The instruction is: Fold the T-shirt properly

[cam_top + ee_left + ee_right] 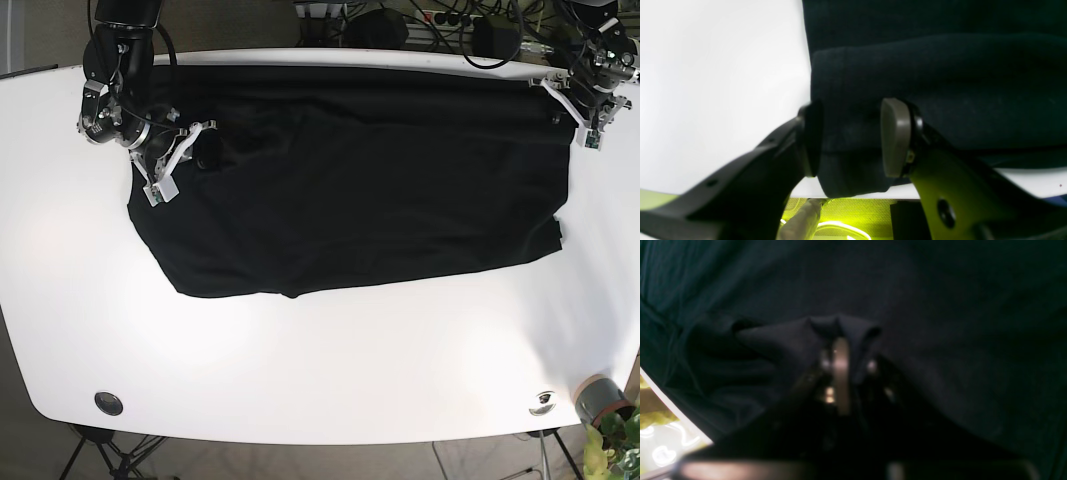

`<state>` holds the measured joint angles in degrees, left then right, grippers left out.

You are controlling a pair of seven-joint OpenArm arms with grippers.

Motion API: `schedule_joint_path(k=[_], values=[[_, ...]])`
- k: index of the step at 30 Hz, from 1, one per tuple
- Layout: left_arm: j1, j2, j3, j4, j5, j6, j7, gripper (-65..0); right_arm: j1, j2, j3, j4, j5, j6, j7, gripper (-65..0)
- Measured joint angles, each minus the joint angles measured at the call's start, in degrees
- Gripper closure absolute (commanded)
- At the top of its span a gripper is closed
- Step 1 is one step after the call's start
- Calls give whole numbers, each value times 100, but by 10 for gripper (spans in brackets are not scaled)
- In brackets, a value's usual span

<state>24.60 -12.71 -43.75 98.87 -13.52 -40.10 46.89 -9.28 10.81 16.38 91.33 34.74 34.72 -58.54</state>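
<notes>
A black T-shirt [350, 180] lies spread across the far half of a white table [300, 370], one long edge running along the table's far edge and the other ending roughly mid-table. At the far left corner of the base view, the right gripper [840, 350] is clamped on a small raised pinch of the cloth, its pads pressed together with fabric bunched over them. At the far right corner, the left gripper [851, 136] is over a rolled, doubled edge of the shirt right at the table's far edge; its fingers stand apart side by side along the fold, and whether they press the cloth cannot be told for certain.

The fabric appears soft, light and limp, likely to sag and wrinkle when lifted and to drag across the smooth tabletop rather than hold any shape. Hems and corners look like the surest places to take hold, since a pinch in mid-panel gathers only a tuft. Both far corners raised together would probably carry the edge over evenly.
</notes>
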Motion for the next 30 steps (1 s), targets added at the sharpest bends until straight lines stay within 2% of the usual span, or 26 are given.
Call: schedule_joint_path(k=[5, 15, 30], values=[[0, -2, 0, -4, 0, 0, 2, -253, -13, -2, -15, 72, 2, 0, -24, -24], [0, -2, 0, -4, 0, 0, 0, -253, -20, 0, -2, 905, 22, 0, -42, -24], [17, 0, 0, -7, 0, 0, 2, -253, 479, 33, 4, 881, -15, 26, -70, -25]])
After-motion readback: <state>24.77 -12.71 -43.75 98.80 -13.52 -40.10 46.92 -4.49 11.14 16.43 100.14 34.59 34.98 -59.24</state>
